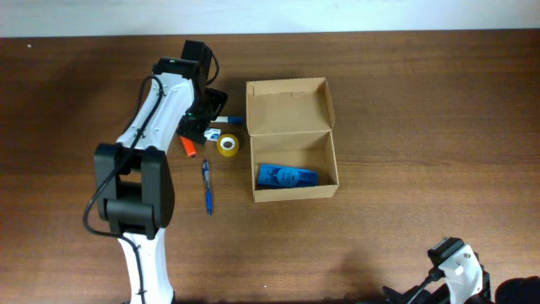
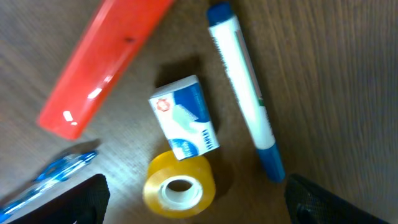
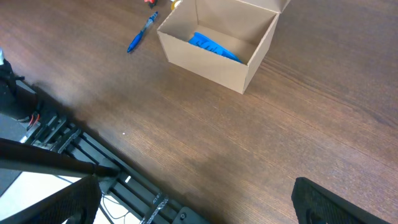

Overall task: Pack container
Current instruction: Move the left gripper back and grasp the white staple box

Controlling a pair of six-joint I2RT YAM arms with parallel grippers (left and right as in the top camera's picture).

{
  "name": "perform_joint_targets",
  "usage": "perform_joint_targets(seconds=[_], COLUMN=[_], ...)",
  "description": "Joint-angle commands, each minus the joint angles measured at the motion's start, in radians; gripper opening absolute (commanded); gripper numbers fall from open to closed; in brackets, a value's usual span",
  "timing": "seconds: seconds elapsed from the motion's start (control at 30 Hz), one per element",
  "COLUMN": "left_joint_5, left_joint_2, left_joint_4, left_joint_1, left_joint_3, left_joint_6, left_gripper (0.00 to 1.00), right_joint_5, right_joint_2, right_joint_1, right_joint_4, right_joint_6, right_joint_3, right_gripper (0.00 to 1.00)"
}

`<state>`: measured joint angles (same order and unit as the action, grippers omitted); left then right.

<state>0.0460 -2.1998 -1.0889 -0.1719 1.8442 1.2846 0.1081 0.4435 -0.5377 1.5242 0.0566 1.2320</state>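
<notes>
Left of the container (image 1: 292,193), mid-table: left gripper (image 2: 198,208) hovers, jaws apart, over tape roll (image 2: 180,185) and small blue-white box (image 2: 185,118). Step looks like picking. Next: descend, centre, close. Right gripper (image 3: 199,202) spread wide, idle.

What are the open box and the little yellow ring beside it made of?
The box looks like plain tan cardboard: matte, with folded flaps and creased edges. The yellow ring seems to be a roll of glossy, translucent plastic tape wound on a white core; whether that core is plastic or card is hard to tell.
</notes>
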Motion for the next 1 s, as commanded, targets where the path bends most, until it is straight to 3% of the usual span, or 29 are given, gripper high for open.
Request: perform_joint_targets(seconds=[0.0,0.07,0.53,0.97], left_joint_5=[-0.008,-0.021,-0.096,-0.071], left_joint_2=[-0.032,-0.034,-0.092,-0.14], left_joint_4=[-0.012,-0.012,0.005,0.024], left_joint_1=[-0.002,-0.002,-0.004,-0.015], left_joint_3=[0.027,0.027,0.026,0.021], left_joint_6=[0.029,0.033,0.054,0.054], left_gripper=[0.89,0.83,0.77,0.69], right_joint_5=[-0.008,-0.008,-0.008,-0.008], right_joint_2=[0.007,0.007,0.007,0.007], right_joint_1=[-0.005,-0.005,-0.005,-0.005], right_joint_4=[-0.002,-0.002,-0.002,-0.002], right_joint_6=[0.011,0.011,0.011,0.011], right_joint_3=[-0.001,-0.001,-0.001,-0.001], right_gripper=[0.99,0.99,0.99,0.99])
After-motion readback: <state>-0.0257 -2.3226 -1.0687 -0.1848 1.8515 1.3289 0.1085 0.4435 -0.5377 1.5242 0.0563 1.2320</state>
